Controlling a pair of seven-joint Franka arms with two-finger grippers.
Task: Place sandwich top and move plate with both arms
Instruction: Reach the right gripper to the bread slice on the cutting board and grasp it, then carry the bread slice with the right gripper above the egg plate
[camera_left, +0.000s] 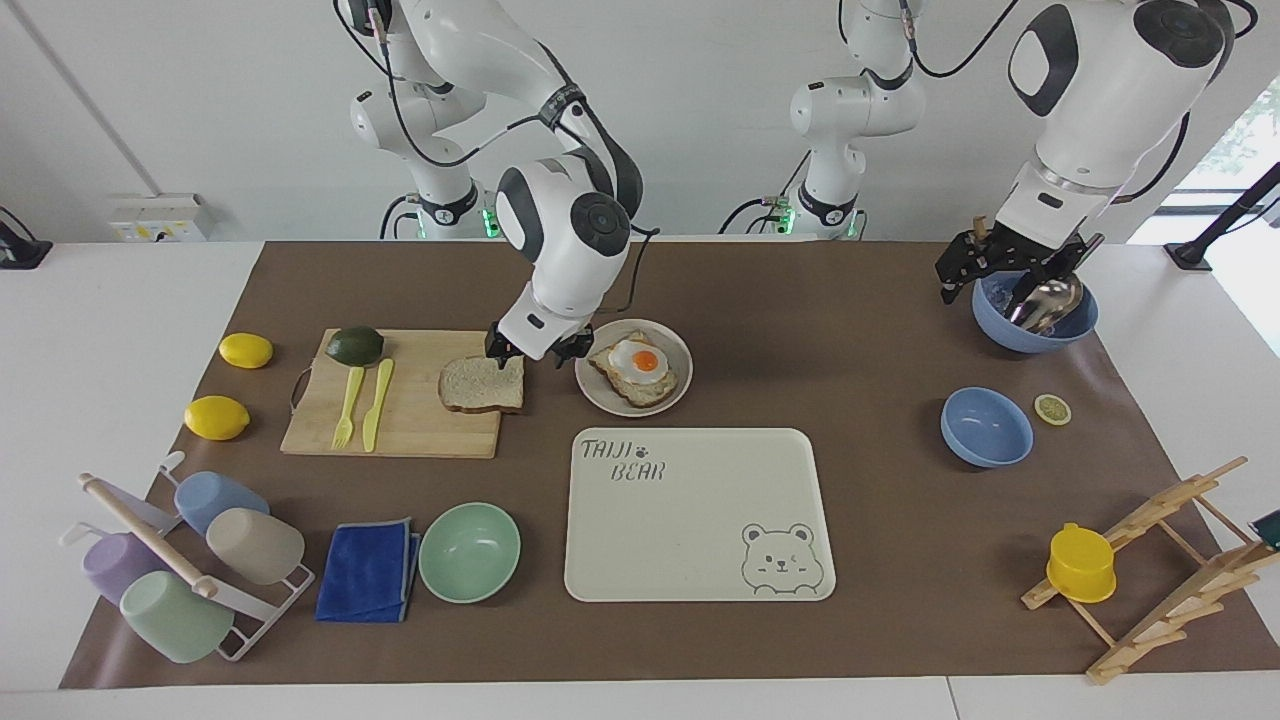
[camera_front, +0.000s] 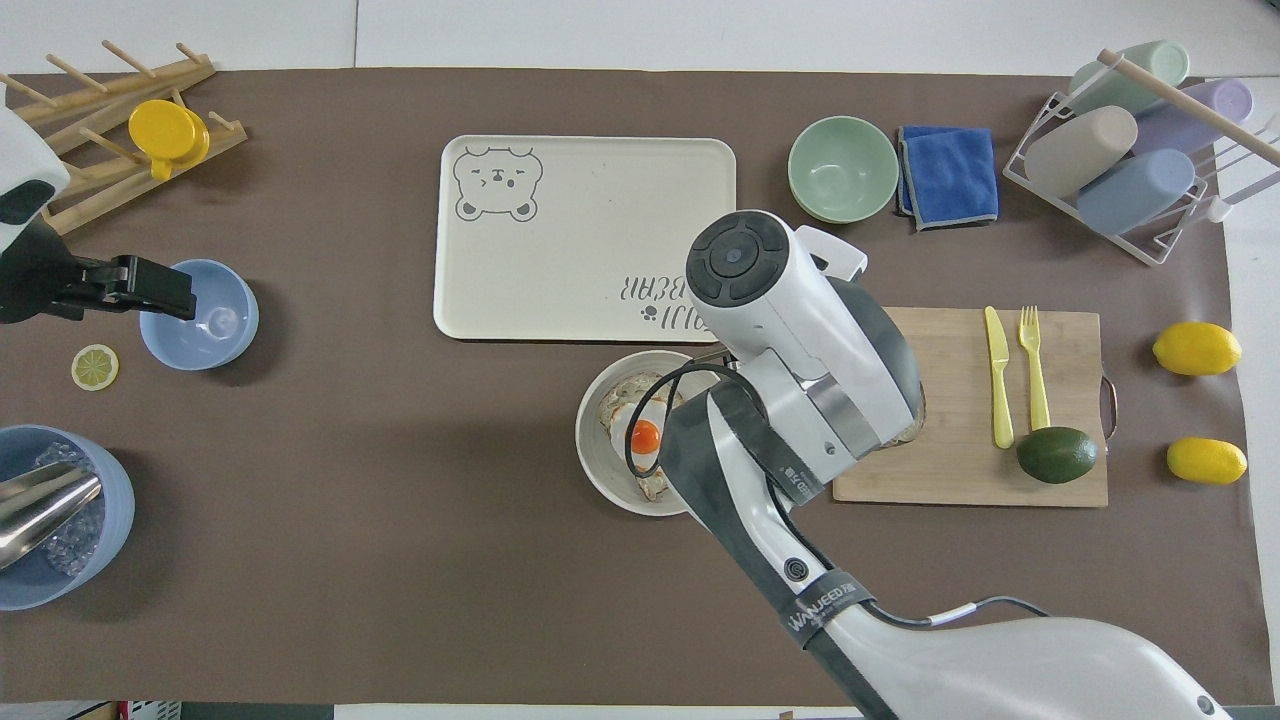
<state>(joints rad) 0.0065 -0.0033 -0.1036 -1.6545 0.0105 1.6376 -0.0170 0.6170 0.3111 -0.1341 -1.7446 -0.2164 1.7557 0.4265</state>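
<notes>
One hand, right (camera_left: 528, 354), low over sandwich top (camera_left: 482, 384) corner; left (camera_left: 968, 272) waits.

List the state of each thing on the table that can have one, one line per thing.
sandwich top: flat on the cutting board, not lifted
plate: on the mat, holding egg toast, no top slice
tray: bare
green bowl: upright, bare
right gripper: low over the sandwich top's edge
left gripper: waits high by the small blue bowl

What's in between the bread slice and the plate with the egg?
The right claw hangs there, over the gap between the bread slice and the plate. The facing view shows it.
</notes>
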